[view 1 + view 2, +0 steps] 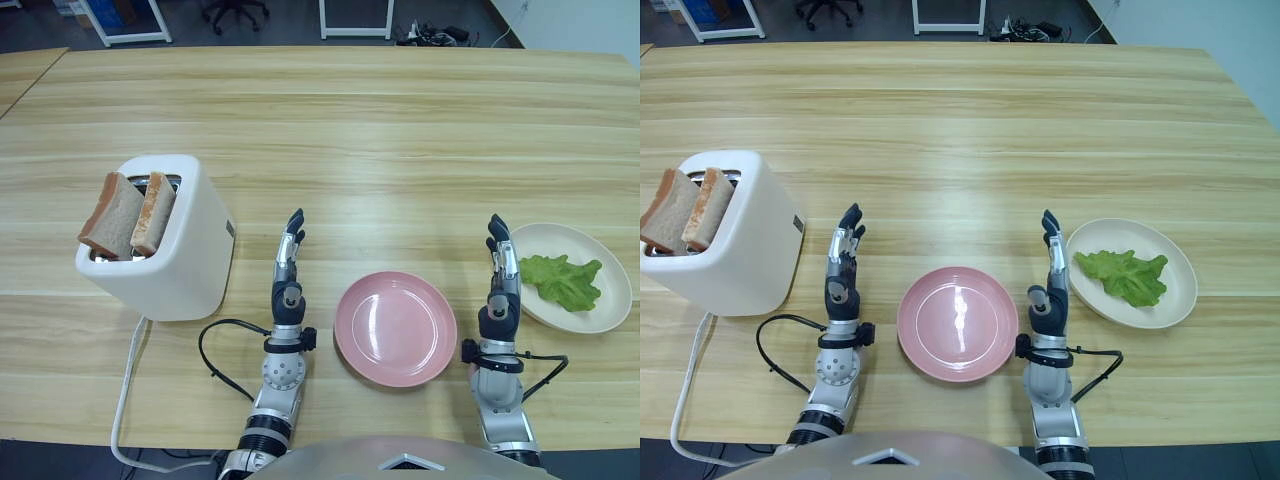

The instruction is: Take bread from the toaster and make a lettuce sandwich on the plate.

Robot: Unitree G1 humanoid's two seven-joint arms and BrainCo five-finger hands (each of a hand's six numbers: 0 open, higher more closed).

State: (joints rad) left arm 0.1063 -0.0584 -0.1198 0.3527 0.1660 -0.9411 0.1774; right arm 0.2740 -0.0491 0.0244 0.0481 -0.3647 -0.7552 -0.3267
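Observation:
A white toaster (185, 250) stands at the left of the wooden table with two slices of bread (128, 216) sticking up out of its slots. An empty pink plate (395, 328) lies near the front edge in the middle. To its right a cream plate (610, 300) holds a green lettuce leaf (562, 279). My left hand (288, 272) hovers between the toaster and the pink plate, fingers straight and holding nothing. My right hand (499, 285) hovers between the two plates, also flat and open.
The toaster's white cord (128, 390) runs down to the table's front edge. Black cables (215, 355) loop beside each wrist. The far half of the table is bare wood; chair and desk legs stand beyond it.

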